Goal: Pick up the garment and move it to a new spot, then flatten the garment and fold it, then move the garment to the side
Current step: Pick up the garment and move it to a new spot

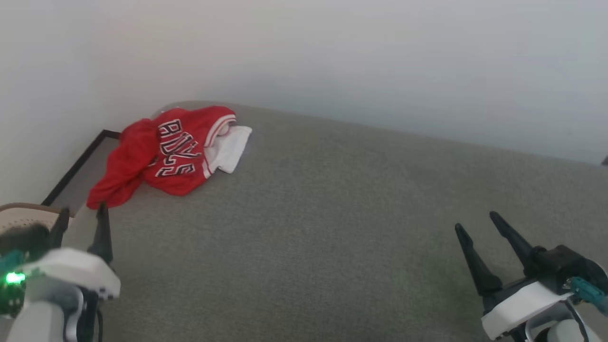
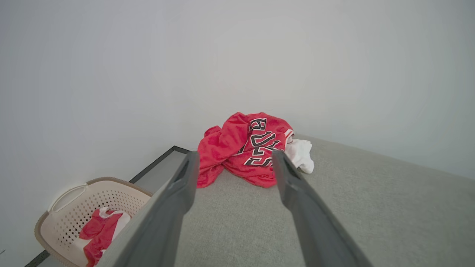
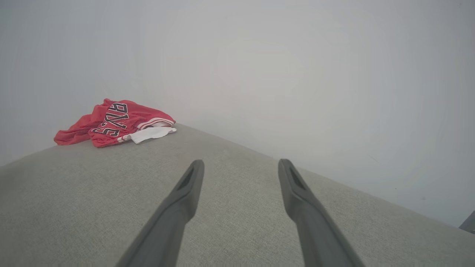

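The garment (image 1: 166,154) lies crumpled at the far left corner of the grey fabric surface (image 1: 332,213), close under the pale wall (image 1: 332,47) that runs along the whole far edge. Its red body reaches the left edge of the surface, where a dark strip (image 1: 78,164) marks the foot of the wall below. A cream perforated basket (image 2: 96,196) stands on the floor beside that left edge, with red and white cloth (image 2: 98,228) inside it. From the garment toward the right and toward the near edge, a broad stretch of grey fabric lies open, and the far edge slants away along the wall. On the red cloth stand large black letters outlined in white; a "B" and a "U" can be read, turned sideways in the head view, while folds break up the rest and the row beneath. Red-and-white striped trim borders a white sleeve. The heap's long axis runs from a red tail at the left edge up toward the wall, with the white sleeve at the end farthest from that edge. The left gripper (image 1: 82,210) hovers at the near left edge, just short of the red tail, with its fingers spread and nothing between them; its wrist view looks at the garment (image 2: 241,148) between them. The right gripper (image 1: 476,221) hangs over the near right part of the surface, well apart from the garment (image 3: 111,126), fingers likewise spread and holding nothing
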### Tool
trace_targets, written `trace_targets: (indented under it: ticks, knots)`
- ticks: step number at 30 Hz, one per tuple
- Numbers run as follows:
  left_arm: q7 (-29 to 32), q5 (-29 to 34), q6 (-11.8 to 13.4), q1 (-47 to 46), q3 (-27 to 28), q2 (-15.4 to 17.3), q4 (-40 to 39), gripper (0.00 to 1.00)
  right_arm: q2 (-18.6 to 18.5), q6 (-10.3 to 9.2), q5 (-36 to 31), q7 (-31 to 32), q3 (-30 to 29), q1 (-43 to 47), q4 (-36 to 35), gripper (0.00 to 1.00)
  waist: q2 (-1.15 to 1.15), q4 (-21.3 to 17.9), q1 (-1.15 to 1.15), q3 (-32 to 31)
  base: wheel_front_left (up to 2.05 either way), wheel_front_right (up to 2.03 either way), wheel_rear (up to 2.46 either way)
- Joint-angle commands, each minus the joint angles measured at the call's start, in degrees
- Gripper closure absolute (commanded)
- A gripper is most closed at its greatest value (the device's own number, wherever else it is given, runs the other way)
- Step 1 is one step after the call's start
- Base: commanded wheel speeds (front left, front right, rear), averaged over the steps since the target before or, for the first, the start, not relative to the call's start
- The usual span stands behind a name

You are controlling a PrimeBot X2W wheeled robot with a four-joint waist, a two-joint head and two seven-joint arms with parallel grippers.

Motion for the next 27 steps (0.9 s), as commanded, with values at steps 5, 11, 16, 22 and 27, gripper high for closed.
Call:
trace_targets:
  ticks: [5,11,16,22,27]
  knots:
    - [1.13,-0.69,-0.25,-7.13,-0.52,0.67,4.76,0.0,-2.64,-0.02,0.76,-0.21,0.93,-1.86,-1.2,0.0,0.0,-2.05,0.0,3.79,0.0,0.0,0.0]
    - [0.77,-1.66,-0.46,-15.56,-0.42,1.26,12.12,0.0,-6.47,-0.02,1.63,-0.21,1.47,-4.78,-3.27,0.0,0.0,-4.16,0.0,9.55,0.0,0.0,0.0]
    - [1.04,-2.02,-0.13,-22.72,-0.64,1.7,19.0,0.0,-9.86,-0.02,2.57,-0.21,1.49,-7.28,-5.49,0.0,0.0,-5.75,0.0,14.91,0.0,0.0,0.0]
    - [1.35,-2.15,0.3,-29.69,-0.92,2.4,25.74,0.0,-12.87,-0.02,3.27,-0.1,1.41,-9.57,-7.77,0.0,0.0,-7.18,0.0,20.21,0.0,0.0,0.0]
    - [4.4,-2.19,1.7,-36.36,-1.43,3.0,32.73,0.0,-15.36,-0.02,3.69,0.25,0.73,-11.04,-9.85,0.0,0.0,-8.18,0.0,25.01,0.0,0.0,0.0]
